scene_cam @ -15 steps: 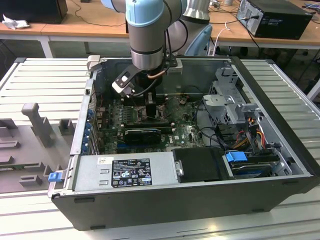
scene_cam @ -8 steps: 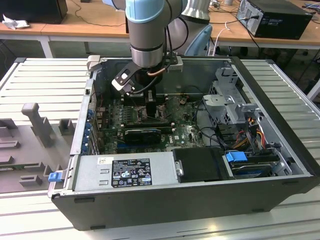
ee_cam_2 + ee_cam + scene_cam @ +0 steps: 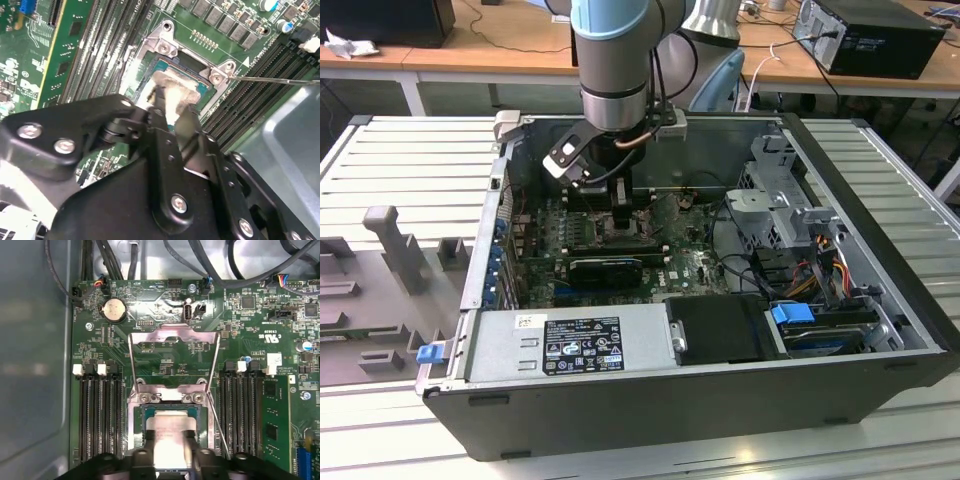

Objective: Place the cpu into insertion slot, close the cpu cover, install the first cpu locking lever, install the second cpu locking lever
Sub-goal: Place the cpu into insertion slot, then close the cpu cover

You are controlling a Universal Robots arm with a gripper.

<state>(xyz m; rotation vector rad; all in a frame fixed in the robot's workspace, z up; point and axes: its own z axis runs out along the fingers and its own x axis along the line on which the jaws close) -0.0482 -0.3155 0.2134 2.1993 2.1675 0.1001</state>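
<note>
arm (image 3: 610,60): upright, wrist down inside computer case (image 3: 670,400)
gripper (image 3: 172,114): part-open just above cpu (image 3: 172,437), at insertion slot (image 3: 197,412)
cpu cover (image 3: 172,335): flipped open

The flat square metal cpu (image 3: 172,432) is pale silvery-grey; the motherboard (image 3: 165,310) green, speckled with small black chips; the long memory slots (image 3: 102,415) black, white-tipped; the gripper (image 3: 174,107) matte black; the plastic tab (image 3: 430,352), at eight o'clock of the dark grey case (image 3: 720,400) in the exterior view, blue.
</note>
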